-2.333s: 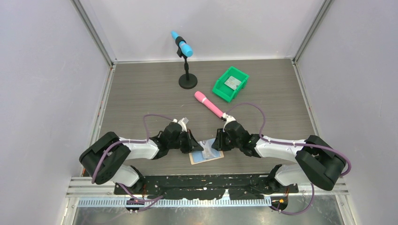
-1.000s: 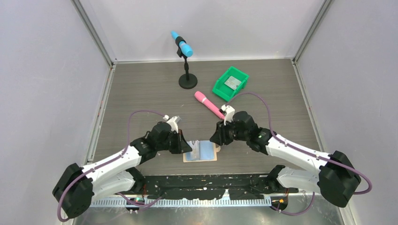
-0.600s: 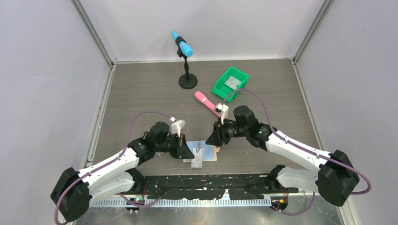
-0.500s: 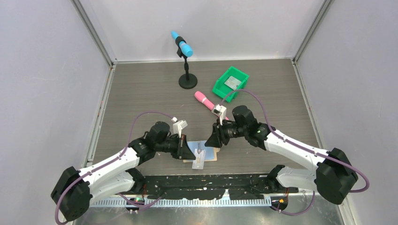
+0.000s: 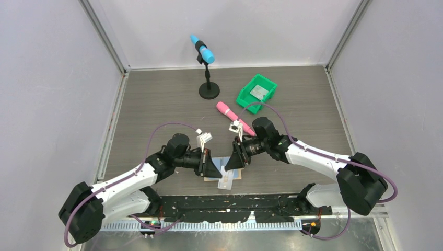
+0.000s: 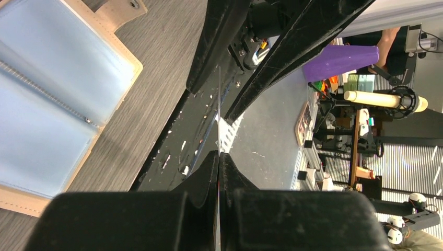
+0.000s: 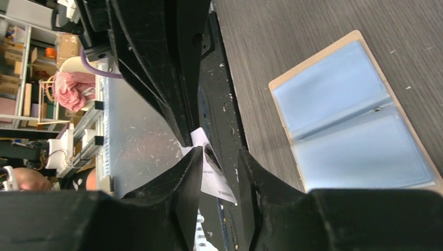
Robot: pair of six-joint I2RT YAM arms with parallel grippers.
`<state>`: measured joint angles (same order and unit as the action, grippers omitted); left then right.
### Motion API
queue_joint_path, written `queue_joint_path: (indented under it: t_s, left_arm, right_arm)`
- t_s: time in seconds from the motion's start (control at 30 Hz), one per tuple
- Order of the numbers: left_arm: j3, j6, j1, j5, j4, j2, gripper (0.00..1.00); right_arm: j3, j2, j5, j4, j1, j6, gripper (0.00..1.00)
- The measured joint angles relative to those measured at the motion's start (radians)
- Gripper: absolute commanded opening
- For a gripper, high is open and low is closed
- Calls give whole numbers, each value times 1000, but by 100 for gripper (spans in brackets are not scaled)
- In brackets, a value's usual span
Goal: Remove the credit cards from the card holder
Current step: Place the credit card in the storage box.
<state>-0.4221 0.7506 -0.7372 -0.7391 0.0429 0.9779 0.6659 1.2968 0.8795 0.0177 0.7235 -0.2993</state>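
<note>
Tan card holder (image 7: 345,120) lies open on the tabletop (image 5: 156,104) by its near edge. Just over it the left gripper (image 6: 219,157) has its jaws pinched on a pale card (image 7: 214,183); the right gripper (image 7: 219,151), closer than before, holds part-open jaws astride it

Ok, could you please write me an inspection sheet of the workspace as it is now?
Surface: dark wood-grain table, no damage seen.
Job's things: card holder lies open, blue pockets up; pale card is out of it, lifted.
Clutter: green bin with a grey flat piece inside; pink microphone lying flat; blue microphone on a stand.
Hands: left hand shut on the pale card; right hand open around it.
Cables: purple cables loop off both arms.
Surroundings: pale walls on three sides.
</note>
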Motion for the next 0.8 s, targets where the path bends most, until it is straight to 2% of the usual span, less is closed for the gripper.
queue_joint_path:
  t_s: [0.13,0.23,0.37,0.4,0.5,0.6,0.63,0.67,0.7,0.8]
  left_arm:
    - [0,1,0,-7,13,7,0]
    - [0,0,0,-11,13,15,0]
    - [0,0,1,-20,13,21,0]
    - [0,0,1,-23,13,22,3]
    - [0,-4,1,-22,12,22,26]
    - [-2,-19,1,11,-11,21,43]
    - [-3,-28,1,28,-27,17,68]
    - [-6,-34,1,45,-47,12,88]
    - [-11,-51,1,62,-69,7,98]
    - [-44,-77,1,106,-139,-7,100]
  right_arm:
    - [0,0,28,19,0,-5,17]
    - [0,0,59,28,-1,-12,14]
    - [0,0,87,37,-2,-20,6]
    - [0,0,92,39,-2,-22,5]
    - [-6,0,101,52,-4,-40,5]
    - [-11,0,101,79,-4,-71,5]
    - [-11,-2,96,86,-4,-77,5]
    - [-11,-5,90,88,-4,-82,5]
    - [-11,-10,76,87,-4,-89,5]
    - [-11,-34,24,83,-16,-104,5]
